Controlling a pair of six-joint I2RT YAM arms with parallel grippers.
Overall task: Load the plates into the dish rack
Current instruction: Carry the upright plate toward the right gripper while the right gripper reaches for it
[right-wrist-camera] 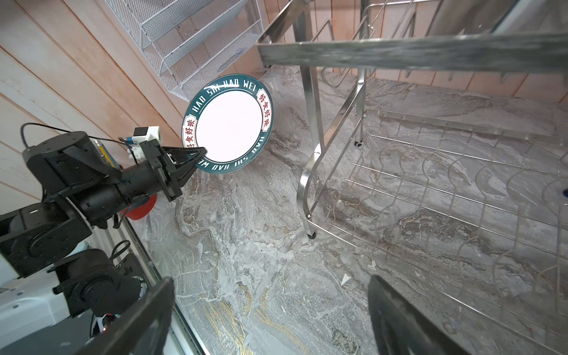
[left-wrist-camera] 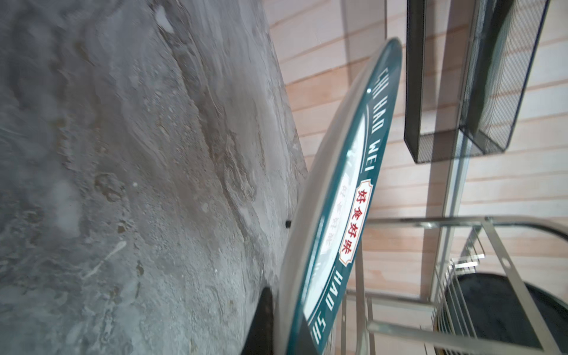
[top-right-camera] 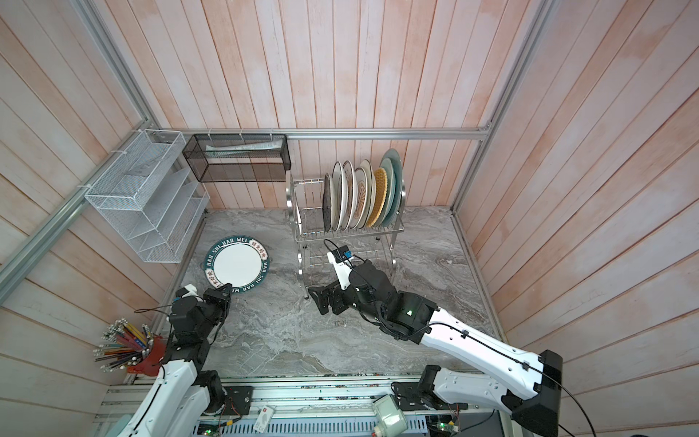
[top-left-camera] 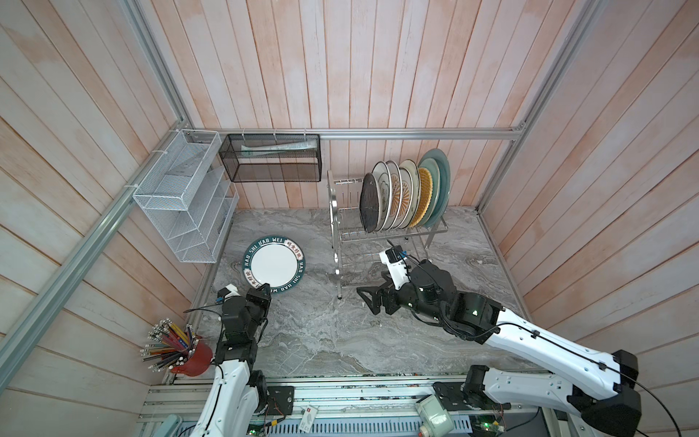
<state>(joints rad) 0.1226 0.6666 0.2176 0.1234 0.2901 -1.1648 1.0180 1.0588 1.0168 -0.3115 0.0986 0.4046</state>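
Right wrist view: left gripper (right-wrist-camera: pixel 201 152) pinches the rim of the lettered plate (right-wrist-camera: pixel 229 123), tilted over the tabletop (right-wrist-camera: pixel 246 246) left of the rack (right-wrist-camera: pixel 310 172), right gripper (right-wrist-camera: pixel 270 279) open; best stand it upright before slotting beside the black plate (top-left-camera: pixel 368 202).

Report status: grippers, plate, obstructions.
Left gripper shut on rim of lettered plate, tilted up. Right gripper open, empty, near dish rack. Rack has room; nothing in the way.

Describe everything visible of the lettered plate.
The lettered plate is round, glossy, ceramic-looking: white centre, dark teal rim with white "HAO SHI HAO WEI" lettering and red characters on pale panels. It is left of the dish rack in both top views, face up and tilted, its near rim pinched by the shut left end effector. Whether its far edge touches the tabletop is unclear.
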